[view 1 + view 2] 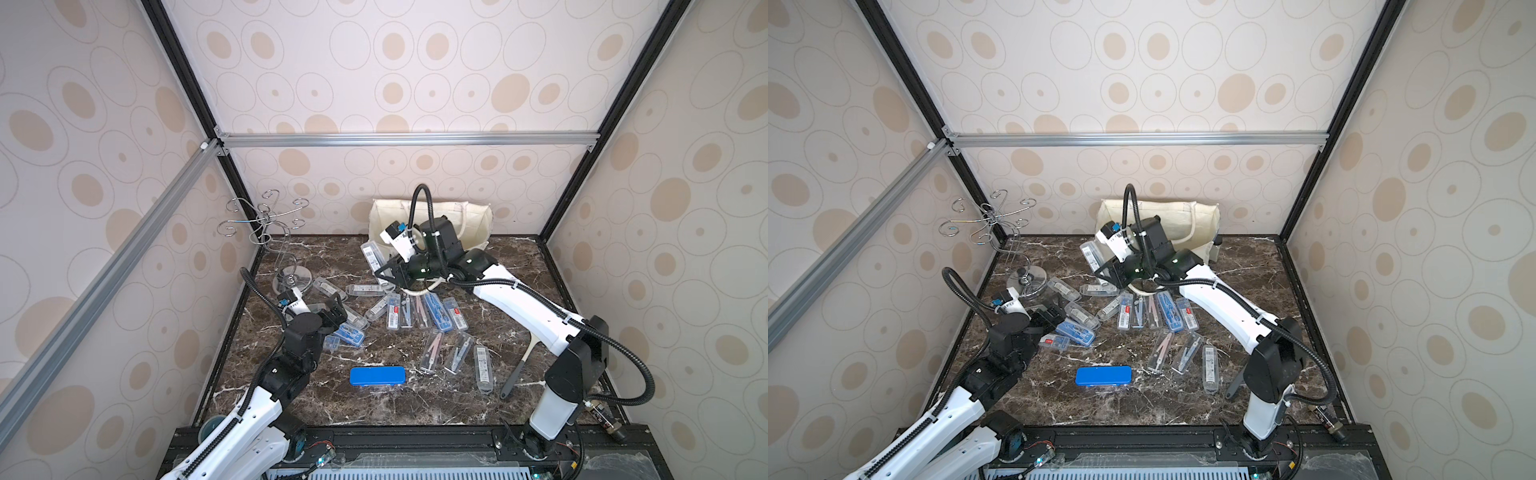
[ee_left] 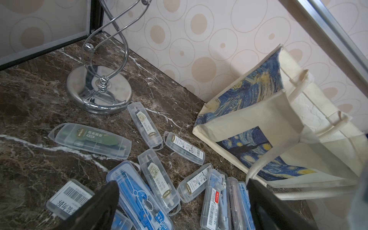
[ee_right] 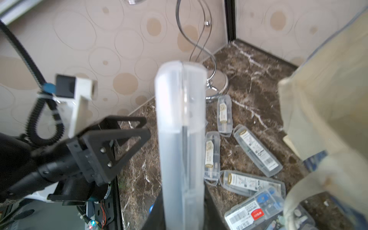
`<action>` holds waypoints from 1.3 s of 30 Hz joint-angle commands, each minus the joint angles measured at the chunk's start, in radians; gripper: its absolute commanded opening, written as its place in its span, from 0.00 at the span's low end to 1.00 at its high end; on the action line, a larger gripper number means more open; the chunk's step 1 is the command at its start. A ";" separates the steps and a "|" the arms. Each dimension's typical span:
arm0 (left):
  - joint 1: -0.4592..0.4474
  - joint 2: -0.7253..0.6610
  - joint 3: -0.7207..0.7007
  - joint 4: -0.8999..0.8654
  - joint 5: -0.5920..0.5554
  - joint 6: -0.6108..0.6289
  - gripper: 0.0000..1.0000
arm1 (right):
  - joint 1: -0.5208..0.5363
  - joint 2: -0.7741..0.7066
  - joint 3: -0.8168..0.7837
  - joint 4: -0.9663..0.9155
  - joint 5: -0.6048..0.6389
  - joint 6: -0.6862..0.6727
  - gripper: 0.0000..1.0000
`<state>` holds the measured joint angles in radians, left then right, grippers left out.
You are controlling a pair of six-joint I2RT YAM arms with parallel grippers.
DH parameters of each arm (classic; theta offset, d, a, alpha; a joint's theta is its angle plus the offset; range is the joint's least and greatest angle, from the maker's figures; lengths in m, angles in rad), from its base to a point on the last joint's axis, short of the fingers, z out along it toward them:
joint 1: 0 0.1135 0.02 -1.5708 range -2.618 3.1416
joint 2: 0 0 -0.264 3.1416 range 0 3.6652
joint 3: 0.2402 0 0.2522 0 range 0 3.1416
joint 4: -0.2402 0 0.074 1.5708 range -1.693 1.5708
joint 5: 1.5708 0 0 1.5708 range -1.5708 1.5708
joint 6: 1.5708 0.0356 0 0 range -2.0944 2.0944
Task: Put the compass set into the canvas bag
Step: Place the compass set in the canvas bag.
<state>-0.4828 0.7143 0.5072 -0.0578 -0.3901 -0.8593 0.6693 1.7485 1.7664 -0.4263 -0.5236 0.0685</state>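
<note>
Right tool (image 1: 388, 275): shut tight on the compass set (image 3: 181, 129); it grips the set at one end, and the rest of the case stands out free beyond the fingers
Compass set: a long clear plastic case; lifted off the counter (image 1: 316, 399); in both top views it is in front of the end of the canvas bag (image 1: 469, 224) that is nearer to the chrome stand (image 1: 293, 280); it is not inside the bag; whether it touches the cloth, I cannot tell
Canvas bag: at the back of the counter, against the back wall; cream cloth; the blue-and-yellow swirling print shows in the left wrist view; the right arm reaches across in front of it
Left tool (image 2: 179, 199): the jaws are fully apart and hold nothing; it hovers over the cases on the robot's left part of the counter
Other compass cases (image 1: 415, 311): many clear cases lying flat on the counter, scattered between the two arms; some overlap; blue and pink instruments show inside a few of them
Blue case (image 1: 377, 376): opaque and closed; it lies alone near the front edge, apart from the clear cases
Chrome stand: upright in the back corner on the robot's left; round mirror base, twisted stem, wire hooks on top
Long utensil (image 1: 511, 382): dark handle; it lies on the counter, partly hidden under the right arm
</note>
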 commanded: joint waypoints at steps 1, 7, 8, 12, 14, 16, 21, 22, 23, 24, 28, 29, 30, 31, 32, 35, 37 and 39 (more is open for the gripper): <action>0.007 -0.034 -0.014 -0.022 -0.026 -0.041 1.00 | -0.065 0.029 0.095 -0.078 -0.008 -0.049 0.15; 0.008 -0.070 -0.027 -0.052 -0.051 -0.057 1.00 | -0.188 0.107 0.215 -0.115 0.025 -0.084 0.15; 0.007 -0.074 -0.027 -0.056 -0.053 -0.055 1.00 | -0.215 0.122 0.225 -0.111 0.023 -0.081 0.15; 0.009 -0.069 -0.024 -0.059 -0.057 -0.050 1.00 | -0.310 0.194 0.262 -0.120 0.010 -0.078 0.15; 0.009 -0.060 -0.023 -0.057 -0.053 -0.050 1.00 | -0.343 0.229 0.278 -0.134 0.008 -0.086 0.15; 0.009 -0.047 -0.024 -0.048 -0.046 -0.049 1.00 | -0.373 0.265 0.297 -0.151 0.006 -0.106 0.15; 0.011 -0.009 -0.019 -0.032 -0.027 -0.049 1.00 | -0.426 0.339 0.364 -0.241 0.006 -0.196 0.15; 0.010 -0.003 -0.018 -0.030 -0.026 -0.049 1.00 | -0.431 0.352 0.382 -0.267 0.005 -0.224 0.16; 0.010 0.003 -0.018 -0.028 -0.024 -0.052 1.00 | -0.433 0.367 0.405 -0.304 0.006 -0.259 0.16; 0.011 0.007 -0.018 -0.027 -0.022 -0.051 1.00 | -0.435 0.380 0.425 -0.335 0.013 -0.289 0.16; 0.012 0.016 -0.019 -0.026 -0.020 -0.054 1.00 | -0.436 0.457 0.571 -0.499 0.046 -0.416 0.16; 0.013 0.016 -0.021 -0.024 -0.021 -0.053 1.00 | -0.436 0.482 0.615 -0.544 0.050 -0.450 0.16; 0.012 0.017 -0.022 -0.024 -0.020 -0.054 1.00 | -0.435 0.497 0.641 -0.571 0.050 -0.470 0.16; 0.014 0.017 -0.023 -0.022 -0.021 -0.056 1.00 | -0.436 0.515 0.670 -0.601 0.050 -0.498 0.16; 0.014 0.017 -0.024 -0.020 -0.018 -0.054 1.00 | -0.436 0.530 0.696 -0.630 0.049 -0.526 0.16; 0.015 0.021 -0.024 -0.020 -0.017 -0.053 1.00 | -0.436 0.561 0.735 -0.679 0.051 -0.591 0.16; 0.016 0.022 -0.023 -0.018 -0.016 -0.052 1.00 | -0.436 0.570 0.739 -0.686 0.055 -0.616 0.16; 0.016 0.025 -0.021 -0.016 -0.014 -0.053 1.00 | -0.436 0.581 0.740 -0.669 0.084 -0.607 0.16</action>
<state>-0.4728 0.7361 0.4786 -0.0902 -0.3992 -0.8944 0.2306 2.3035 2.4775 -1.0378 -0.4656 -0.4660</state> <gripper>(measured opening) 0.993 0.204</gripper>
